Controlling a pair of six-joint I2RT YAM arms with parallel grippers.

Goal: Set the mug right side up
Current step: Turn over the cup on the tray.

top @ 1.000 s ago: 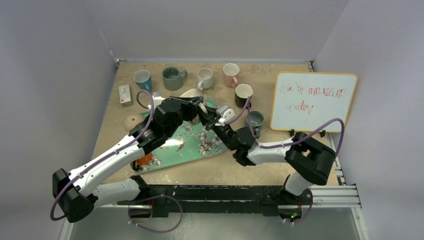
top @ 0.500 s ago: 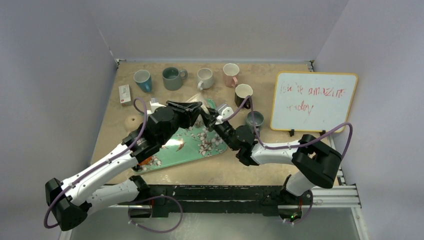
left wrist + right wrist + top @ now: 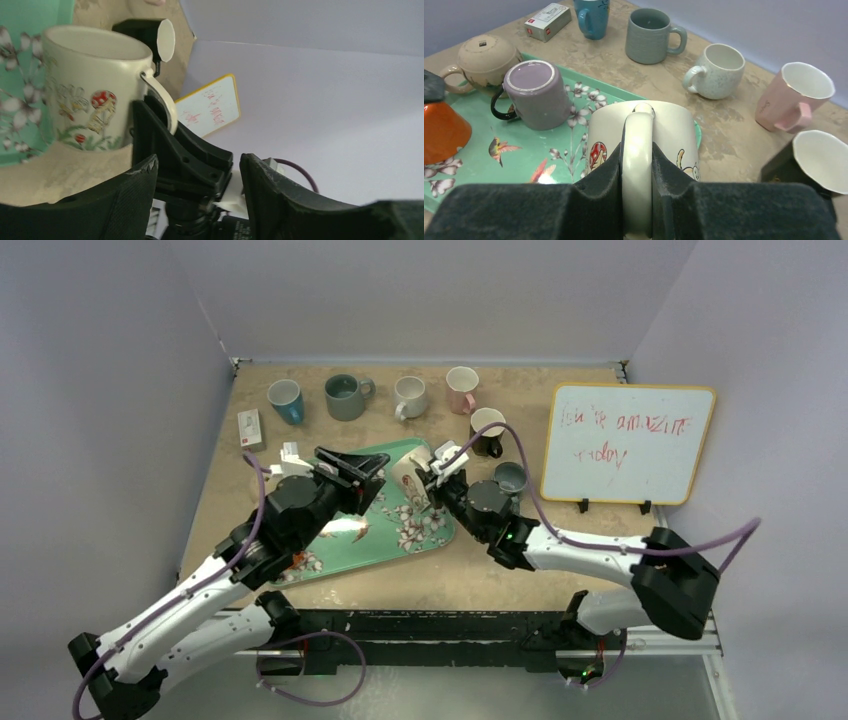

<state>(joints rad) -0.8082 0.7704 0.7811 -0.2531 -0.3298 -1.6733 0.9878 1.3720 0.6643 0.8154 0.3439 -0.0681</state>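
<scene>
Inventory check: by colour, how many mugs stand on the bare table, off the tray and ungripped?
Blue mug: 1
Grey-green mug: 1
White mug: 1
Pink mug: 1
Black mug: 1
Blue-grey mug: 1
Total: 6

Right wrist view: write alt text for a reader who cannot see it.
The right gripper is shut on the handle of a cream mushroom-print mug at the edge of a green floral tray. A purple mug sits upside down on the tray; more mugs stand on the table behind.
</scene>
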